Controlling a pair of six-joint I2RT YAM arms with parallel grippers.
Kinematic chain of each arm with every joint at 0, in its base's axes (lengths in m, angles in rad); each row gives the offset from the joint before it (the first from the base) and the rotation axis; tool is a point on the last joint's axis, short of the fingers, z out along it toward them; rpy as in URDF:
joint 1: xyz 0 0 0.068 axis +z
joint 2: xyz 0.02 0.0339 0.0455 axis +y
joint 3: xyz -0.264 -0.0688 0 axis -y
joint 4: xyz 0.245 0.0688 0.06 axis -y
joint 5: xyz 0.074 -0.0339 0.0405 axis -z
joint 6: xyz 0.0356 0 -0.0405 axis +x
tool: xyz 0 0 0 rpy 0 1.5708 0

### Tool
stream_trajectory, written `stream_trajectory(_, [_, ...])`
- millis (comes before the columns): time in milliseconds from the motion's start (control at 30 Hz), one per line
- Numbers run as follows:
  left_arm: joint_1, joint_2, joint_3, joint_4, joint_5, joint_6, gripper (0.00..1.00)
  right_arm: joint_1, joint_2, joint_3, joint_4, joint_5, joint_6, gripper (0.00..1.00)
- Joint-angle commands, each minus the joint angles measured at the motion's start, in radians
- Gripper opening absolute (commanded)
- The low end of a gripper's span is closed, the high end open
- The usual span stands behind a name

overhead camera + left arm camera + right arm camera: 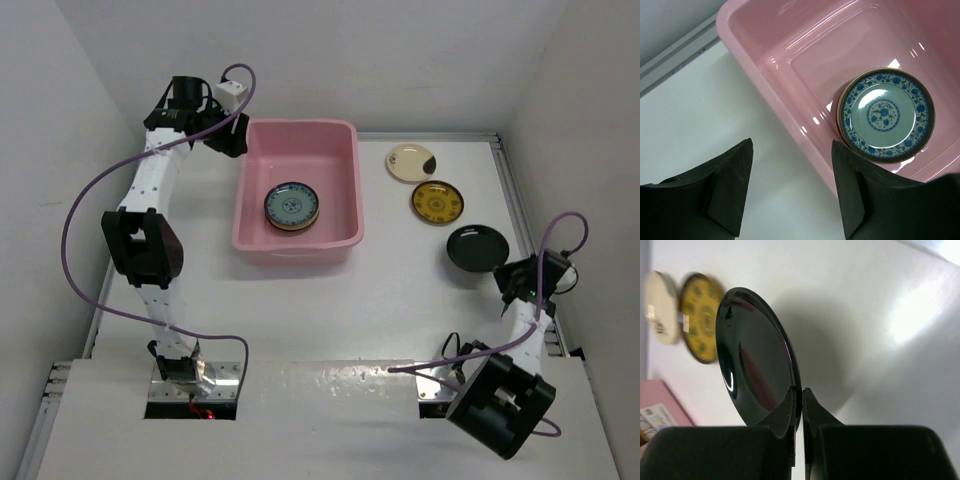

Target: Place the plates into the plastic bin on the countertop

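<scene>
Glossy black round plate (757, 360) is sitting pinched at its near rim between the narrowed fingers of the right gripper (799, 392), close to the right edge strip of the white table (400, 300); whether it is clear of the surface is hard to tell. Beyond it, a mustard-yellow patterned plate (437, 201) and a cream plate with a dark patch (410, 161) are lying just beside each other. Bare table is separating them from the large pink plastic bin (300, 125), where a teal-blue patterned plate (885, 115) is resting near the front wall. The left gripper (792, 145) is hovering beside the bin's far left corner, jaws spread wide, holding nothing.
</scene>
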Motion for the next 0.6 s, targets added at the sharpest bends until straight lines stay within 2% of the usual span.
stream_trajectory(0, [0.021,-0.064,-0.002,0.011,-0.010,-0.009,0.67,0.010,-0.050,0.143,0.028,-0.028,0.020,0.00])
stream_trajectory(200, [0.041,-0.055,0.018,0.011,-0.010,-0.009,0.67,0.034,-0.062,0.275,-0.022,-0.032,0.026,0.00])
stream_trajectory(300, [0.061,-0.035,0.030,0.011,-0.010,-0.009,0.67,0.105,-0.041,0.355,0.002,-0.047,0.037,0.00])
stream_trajectory(367, [0.072,-0.024,0.040,0.011,-0.020,-0.021,0.67,0.247,-0.003,0.397,0.005,-0.028,0.031,0.00])
stream_trajectory(400, [0.084,-0.014,0.050,0.024,-0.032,-0.047,0.67,0.298,0.038,0.479,0.011,0.009,0.004,0.00])
stream_trajectory(433, [0.098,-0.014,0.061,0.034,-0.048,-0.058,0.67,0.482,0.089,0.509,0.013,0.067,-0.010,0.00])
stream_trajectory(467, [0.098,-0.004,0.061,0.034,-0.048,-0.067,0.67,0.546,0.121,0.573,0.011,0.093,-0.033,0.00])
stream_trajectory(500, [0.113,-0.004,0.072,0.044,-0.062,-0.085,0.67,0.609,0.239,0.654,0.013,0.115,-0.103,0.00])
stream_trajectory(533, [0.129,0.005,0.081,0.044,-0.077,-0.085,0.67,0.764,0.282,0.694,0.013,0.121,-0.124,0.00])
stream_trajectory(567, [0.138,0.005,0.081,0.054,-0.077,-0.099,0.67,0.802,0.327,0.775,0.013,0.109,-0.137,0.00])
